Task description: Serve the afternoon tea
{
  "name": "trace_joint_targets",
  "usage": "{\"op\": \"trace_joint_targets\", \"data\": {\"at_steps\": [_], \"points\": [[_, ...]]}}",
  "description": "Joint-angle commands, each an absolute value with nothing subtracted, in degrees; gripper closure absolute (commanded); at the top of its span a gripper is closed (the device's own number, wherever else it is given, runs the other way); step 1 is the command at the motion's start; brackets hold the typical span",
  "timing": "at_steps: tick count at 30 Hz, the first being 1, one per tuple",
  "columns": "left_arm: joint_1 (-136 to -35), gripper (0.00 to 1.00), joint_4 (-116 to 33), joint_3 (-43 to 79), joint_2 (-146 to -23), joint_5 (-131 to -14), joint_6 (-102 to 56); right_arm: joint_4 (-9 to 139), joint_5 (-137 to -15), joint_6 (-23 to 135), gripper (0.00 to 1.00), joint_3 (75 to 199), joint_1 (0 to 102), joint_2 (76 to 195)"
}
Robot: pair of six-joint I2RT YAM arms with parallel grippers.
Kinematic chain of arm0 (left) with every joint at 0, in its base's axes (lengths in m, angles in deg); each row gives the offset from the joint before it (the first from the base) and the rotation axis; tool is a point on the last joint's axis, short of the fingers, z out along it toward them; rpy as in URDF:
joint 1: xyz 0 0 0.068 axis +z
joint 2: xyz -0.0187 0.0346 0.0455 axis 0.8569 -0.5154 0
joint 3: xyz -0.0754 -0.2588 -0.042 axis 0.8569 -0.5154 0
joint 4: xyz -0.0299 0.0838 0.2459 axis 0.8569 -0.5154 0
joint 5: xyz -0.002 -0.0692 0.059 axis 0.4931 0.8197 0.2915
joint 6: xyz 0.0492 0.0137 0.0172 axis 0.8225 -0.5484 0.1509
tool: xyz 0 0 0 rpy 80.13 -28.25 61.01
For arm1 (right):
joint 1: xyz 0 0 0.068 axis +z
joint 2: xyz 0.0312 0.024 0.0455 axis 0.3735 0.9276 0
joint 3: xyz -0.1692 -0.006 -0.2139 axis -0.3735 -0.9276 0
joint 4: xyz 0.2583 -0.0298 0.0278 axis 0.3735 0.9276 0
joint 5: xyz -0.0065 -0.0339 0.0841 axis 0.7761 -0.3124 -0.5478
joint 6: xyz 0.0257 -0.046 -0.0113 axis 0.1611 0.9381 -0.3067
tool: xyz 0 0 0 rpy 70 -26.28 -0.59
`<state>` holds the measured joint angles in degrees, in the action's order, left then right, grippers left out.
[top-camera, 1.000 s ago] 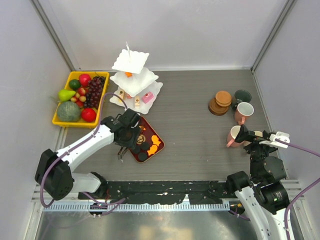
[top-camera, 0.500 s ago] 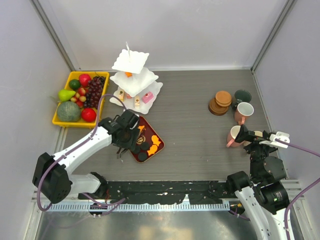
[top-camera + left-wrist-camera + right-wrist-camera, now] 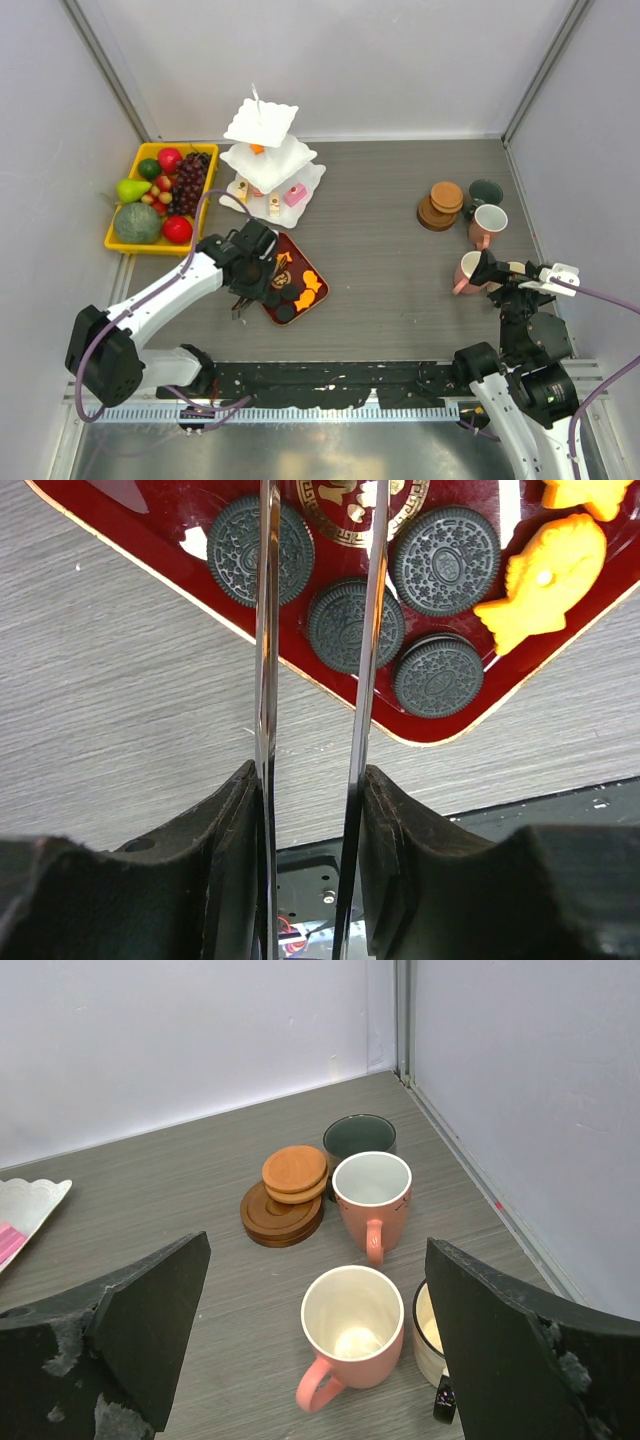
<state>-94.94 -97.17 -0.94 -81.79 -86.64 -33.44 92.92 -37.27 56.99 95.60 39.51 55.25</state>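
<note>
Left gripper (image 3: 310, 800): clamped on the metal tongs (image 3: 265, 630), one finger pressing each blade from outside; the two blades have a gap between them.
Tongs: they reach toward the top edge of the left wrist view, over the red tray (image 3: 170, 540); the tips are cut off by the frame.
Black round pastries (image 3: 335, 625): four lie on the tray, and one shows between the blades (I cannot tell if it is touched).
Orange pastry (image 3: 540, 575): at the upper right of the same view, on the tray.
Right gripper (image 3: 318, 1250): fingers wide apart, holding nothing, above the table (image 3: 200, 1170) in front of the mugs (image 3: 352, 1340).
Coasters (image 3: 290, 1190): stacked just left of the mugs, at the right in the top view.
Stand (image 3: 262, 122): upper left of centre in the top view, above the tray.
Change: since one second ago the left gripper has shifted slightly toward the lower left of the top view; the right arm, mugs, coasters and stand have not moved.
</note>
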Motion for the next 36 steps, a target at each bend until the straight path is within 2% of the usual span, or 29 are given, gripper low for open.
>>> {"op": "trace_joint_targets", "data": {"at_steps": [1, 7, 19, 26, 36], "points": [[-94.31, 0.63, -97.68, 0.23, -77.62, -84.27, -32.9, 90.58, -36.59, 57.85, 0.05, 95.66, 39.77, 55.27], [-91.59, 0.69, -98.99, 1.81, -72.96, -82.95, -32.38, 90.58, -36.5, 57.85, 0.05, 95.66, 39.86, 55.09], [-77.09, 0.7, -99.88, 10.85, -67.86, -81.19, -26.76, 90.58, -36.59, 57.94, 0.05, 95.66, 39.77, 54.83], [-70.32, 0.7, -96.19, 21.75, -73.47, -77.58, -25.7, 90.58, -36.59, 57.76, 0.05, 95.66, 39.77, 54.65], [-67.76, 0.7, -92.41, 34.32, -89.11, -80.39, -25.61, 90.4, -36.41, 57.85, 0.05, 95.57, 39.86, 54.3]]}}
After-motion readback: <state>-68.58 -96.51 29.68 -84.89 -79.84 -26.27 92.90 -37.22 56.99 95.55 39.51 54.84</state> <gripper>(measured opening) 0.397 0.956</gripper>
